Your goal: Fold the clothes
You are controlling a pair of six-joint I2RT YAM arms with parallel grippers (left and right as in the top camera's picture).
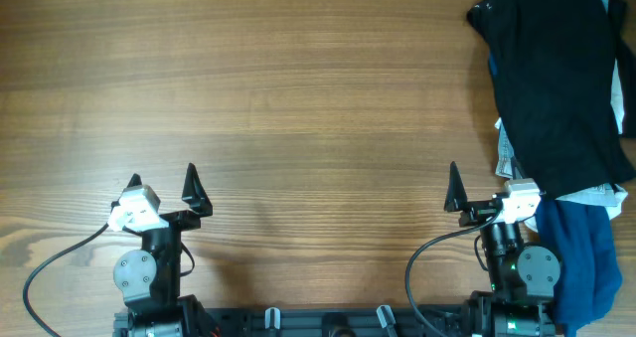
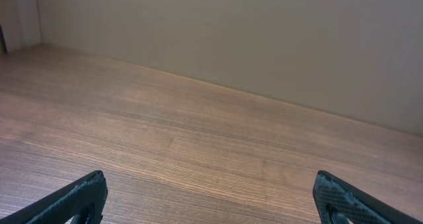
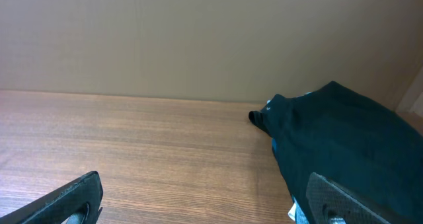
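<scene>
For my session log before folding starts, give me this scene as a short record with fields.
surface: wooden table
black garment: crumpled heap, far right corner
blue cloth: near right edge, beside the right arm
left gripper: open, empty, above bare wood
right gripper: open, empty, next to the heap

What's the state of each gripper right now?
Left gripper: open, holding nothing.
Right gripper: open, holding nothing.
</scene>
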